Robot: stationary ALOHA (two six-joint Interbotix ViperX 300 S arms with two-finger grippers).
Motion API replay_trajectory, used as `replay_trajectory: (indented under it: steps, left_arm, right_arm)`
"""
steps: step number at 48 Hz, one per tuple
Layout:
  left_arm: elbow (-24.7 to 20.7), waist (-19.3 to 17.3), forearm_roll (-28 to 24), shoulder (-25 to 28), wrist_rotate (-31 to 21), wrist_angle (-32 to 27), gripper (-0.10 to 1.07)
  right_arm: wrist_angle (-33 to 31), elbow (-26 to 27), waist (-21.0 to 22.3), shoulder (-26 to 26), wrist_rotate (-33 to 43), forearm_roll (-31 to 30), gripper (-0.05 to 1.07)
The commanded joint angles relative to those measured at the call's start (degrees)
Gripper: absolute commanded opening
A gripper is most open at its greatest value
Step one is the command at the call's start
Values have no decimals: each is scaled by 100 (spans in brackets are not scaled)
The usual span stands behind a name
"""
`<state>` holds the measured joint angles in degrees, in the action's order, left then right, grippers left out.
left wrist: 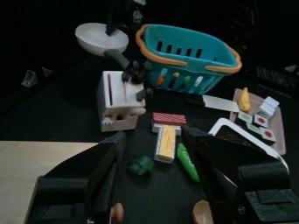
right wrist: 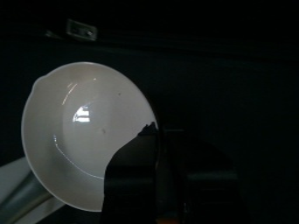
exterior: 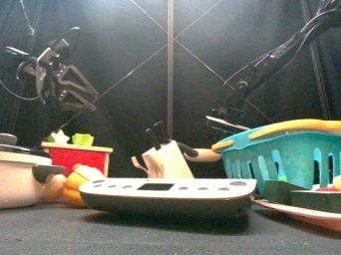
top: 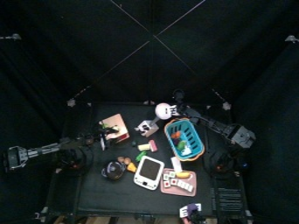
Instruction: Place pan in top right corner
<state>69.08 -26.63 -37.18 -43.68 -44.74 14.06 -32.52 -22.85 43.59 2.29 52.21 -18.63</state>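
Top view shows my right arm stretched across toward the table's back middle, its gripper (top: pixel 172 108) clamped on the pan (top: pixel 163 110), just behind the blue basket (top: pixel 187 140). Both jaws show in the wrist view, gripping the rim. The left gripper (top: pixel 68 157) is open and empty.

Pan (right wrist: pixel 87 131): handle cut by the right wrist view's edge; one jaw covers its near side. Blue basket (exterior: pixel 286 159): cut off at the front view's right edge. Small items by the table's (top: pixel 87 197) front edge: too small to identify from above.
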Motion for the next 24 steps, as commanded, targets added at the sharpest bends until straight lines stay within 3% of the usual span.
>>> replay_trajectory:
  steps: [1,24]
  left_arm:
    - [-79,-9,26,9,0,18,90]
    - [-79,-9,26,9,0,26,90]
  right_arm:
    - [-237,53,-79,-149,-18,-70,45]
    - [-88,-598,-281,-571,0,105,45]
